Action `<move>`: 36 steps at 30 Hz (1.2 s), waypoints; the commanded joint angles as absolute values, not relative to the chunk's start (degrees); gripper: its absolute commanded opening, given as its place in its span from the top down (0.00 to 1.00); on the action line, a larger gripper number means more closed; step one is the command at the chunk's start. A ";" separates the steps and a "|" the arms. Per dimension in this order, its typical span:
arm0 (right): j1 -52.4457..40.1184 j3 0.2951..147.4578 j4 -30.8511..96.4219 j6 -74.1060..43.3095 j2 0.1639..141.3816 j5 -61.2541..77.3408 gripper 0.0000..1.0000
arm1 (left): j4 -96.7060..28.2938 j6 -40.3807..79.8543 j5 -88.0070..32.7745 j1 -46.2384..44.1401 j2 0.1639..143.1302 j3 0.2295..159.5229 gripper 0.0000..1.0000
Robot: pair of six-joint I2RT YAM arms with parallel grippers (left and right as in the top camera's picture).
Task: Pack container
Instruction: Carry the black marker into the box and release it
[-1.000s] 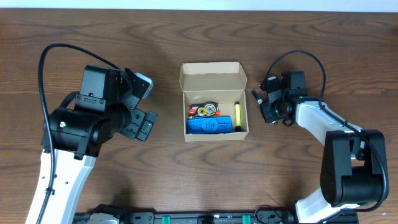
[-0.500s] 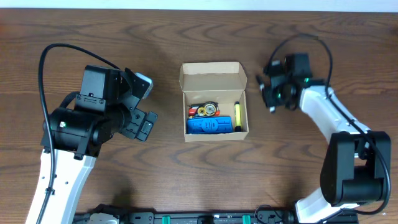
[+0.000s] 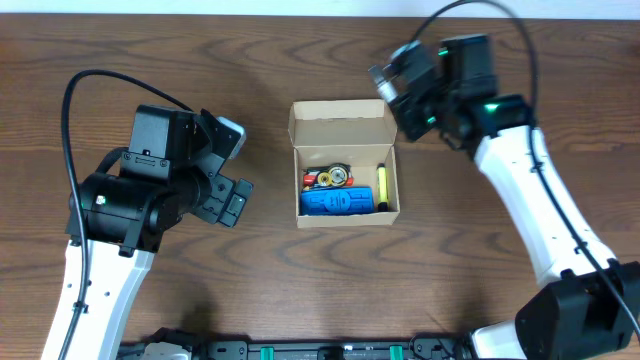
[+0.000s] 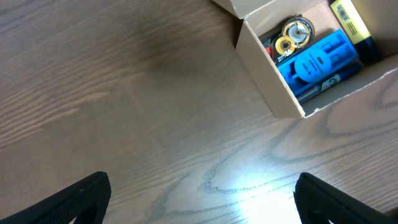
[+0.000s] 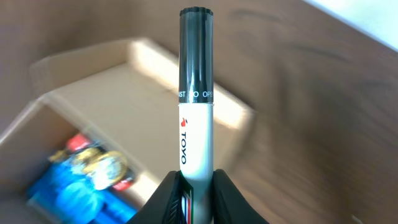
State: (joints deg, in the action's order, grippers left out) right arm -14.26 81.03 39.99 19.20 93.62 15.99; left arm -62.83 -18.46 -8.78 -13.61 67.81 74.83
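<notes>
Dark wood table (image 3: 300,290) spreads bare on all sides of the box (image 4: 268,78), which sits at its middle, edges square to the table's and its long axis running left to right. On the left side, well apart from the box, the left gripper (image 4: 202,199) hangs above the wood with its jaws spread wide and nothing between them. The right arm (image 3: 530,190) reaches in from the right, and the right gripper (image 5: 198,202) hovers above the box's far right corner, clamped on a marker (image 5: 196,112). The lid (image 3: 340,122) stands open along the box's far edge. Inside, a blue piece (image 3: 335,203) lies along the near wall, lengthwise to the box. A yellow marker (image 3: 383,183) lies against the right wall, pointing far to near. A round gold piece (image 3: 338,177) and small red bits (image 3: 312,180) sit just behind the blue piece, and bare cardboard shows beyond them toward the lid. The held marker has a white barrel and a black cap, and its capped end points away from the fingers (image 5: 171,198).
</notes>
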 commanded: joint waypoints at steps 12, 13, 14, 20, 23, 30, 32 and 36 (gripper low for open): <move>-25.93 81.52 52.45 41.50 104.14 23.03 0.89 | -63.00 -19.09 -8.58 -13.41 67.59 75.37 0.05; -26.17 81.52 52.62 41.80 105.21 22.96 0.89 | -63.00 -19.09 -8.58 -13.41 67.59 75.37 0.05; -26.30 81.52 52.75 42.54 106.15 22.96 0.91 | -63.00 -19.09 -8.58 -13.41 67.59 75.37 0.05; -26.50 81.52 53.17 45.39 109.34 22.39 0.90 | -63.00 -19.09 -8.58 -13.41 67.59 75.37 0.05; -26.57 81.52 53.25 46.94 109.75 22.39 0.88 | -63.00 -19.09 -8.58 -13.41 67.59 75.37 0.05; -26.57 81.52 52.86 47.59 109.75 22.33 0.77 | -63.00 -19.09 -8.58 -13.41 67.59 75.37 0.05; -26.57 81.52 52.90 48.23 109.75 22.35 0.76 | -63.00 -19.09 -8.56 -13.41 67.59 75.37 0.05; -26.72 81.54 53.01 48.56 109.75 22.46 0.73 | -63.00 -19.09 -8.58 -13.41 67.59 75.37 0.05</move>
